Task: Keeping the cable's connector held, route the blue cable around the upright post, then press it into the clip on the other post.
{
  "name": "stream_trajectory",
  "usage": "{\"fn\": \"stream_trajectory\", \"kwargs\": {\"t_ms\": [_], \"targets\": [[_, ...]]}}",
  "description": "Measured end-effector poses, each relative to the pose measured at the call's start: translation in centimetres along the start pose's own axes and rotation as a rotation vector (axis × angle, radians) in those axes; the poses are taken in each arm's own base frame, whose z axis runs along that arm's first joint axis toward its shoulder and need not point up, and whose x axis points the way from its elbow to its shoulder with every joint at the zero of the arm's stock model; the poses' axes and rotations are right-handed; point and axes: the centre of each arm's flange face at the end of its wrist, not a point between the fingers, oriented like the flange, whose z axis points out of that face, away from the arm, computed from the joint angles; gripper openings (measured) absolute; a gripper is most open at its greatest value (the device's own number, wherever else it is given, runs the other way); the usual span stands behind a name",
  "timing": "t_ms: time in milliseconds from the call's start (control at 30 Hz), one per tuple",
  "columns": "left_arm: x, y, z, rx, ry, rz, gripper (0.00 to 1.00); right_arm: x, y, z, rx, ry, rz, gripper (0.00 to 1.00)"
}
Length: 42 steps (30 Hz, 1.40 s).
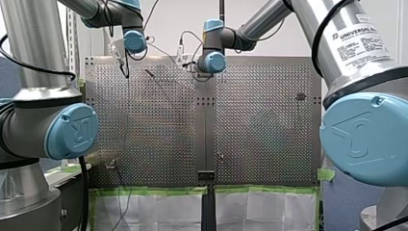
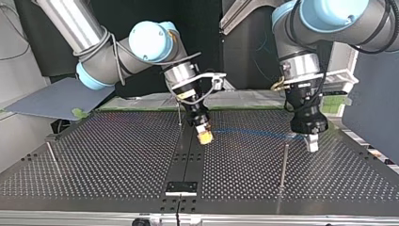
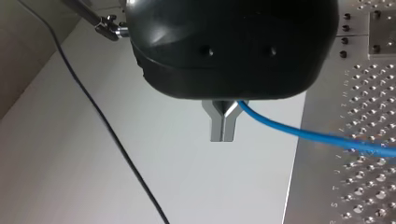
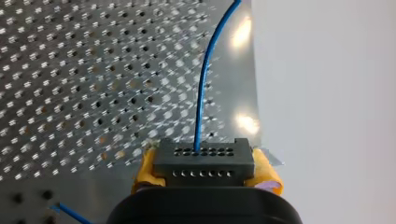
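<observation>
The blue cable (image 2: 254, 132) stretches low over the perforated table (image 2: 117, 160) between my two grippers. My right gripper (image 2: 204, 136), with yellow pads, is shut on the black connector (image 4: 203, 161), and the cable (image 4: 201, 93) leaves the connector's face ahead of it. My left gripper (image 2: 311, 142) hangs at the top view's right; its metal fingers (image 3: 217, 127) are shut on the cable (image 3: 299, 133), which trails off to one side over the table. An upright post (image 2: 284, 165) stands just in front of my left gripper. A second post (image 2: 51, 153) stands at the top view's far left.
A thin pin (image 2: 179, 115) rises behind my right gripper. A small metal bracket (image 2: 181, 187) sits at the table's near edge in the top view. A dark cable (image 3: 93, 107) crosses the pale surface beyond the table's edge in the left wrist view.
</observation>
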Motion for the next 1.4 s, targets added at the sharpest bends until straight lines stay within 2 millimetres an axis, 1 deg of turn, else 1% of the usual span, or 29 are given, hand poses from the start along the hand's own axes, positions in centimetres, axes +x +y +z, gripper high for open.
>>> {"fn": "stream_trajectory", "kwargs": {"t_ms": [167, 300, 367, 667, 833, 1000, 1133, 1267, 1400], "targets": [[0.1, 1.1, 1.1, 0.004, 0.003, -0.001, 0.00, 1.1, -0.6, 1.2, 0.027, 0.024, 0.014, 0.00], [-0.1, 2.2, 2.8, 0.010, -0.004, -0.003, 0.00, 1.3, -1.0, 2.1, 0.036, 0.028, 0.018, 0.00], [-0.1, 2.7, 3.6, 0.011, -0.006, -0.003, 0.00, 0.9, -1.3, 2.8, 0.040, 0.027, 0.019, 0.00], [1.0, 5.6, 8.3, 0.010, 0.008, 0.017, 0.00, -1.0, -2.1, 5.2, 0.050, 0.013, 0.023, 0.00], [2.0, 7.8, 10.4, -0.006, 0.009, 0.012, 0.00, -1.8, -2.3, 6.3, 0.051, -0.005, 0.023, 0.00], [3.5, 9.1, 11.5, 0.000, 0.029, 0.000, 0.00, -1.6, -2.4, 7.4, 0.049, 0.006, 0.024, 0.00], [4.7, 9.4, 12.0, 0.025, 0.047, -0.004, 0.00, -0.9, -2.3, 8.2, 0.045, 0.028, 0.023, 0.00], [5.5, 9.4, 12.3, 0.049, 0.062, -0.012, 0.00, 0.2, -2.0, 9.1, 0.040, 0.057, 0.022, 0.00], [6.5, 9.8, 12.6, 0.045, 0.076, -0.017, 0.00, 1.5, -1.8, 9.8, 0.038, 0.088, 0.018, 0.00]]}}
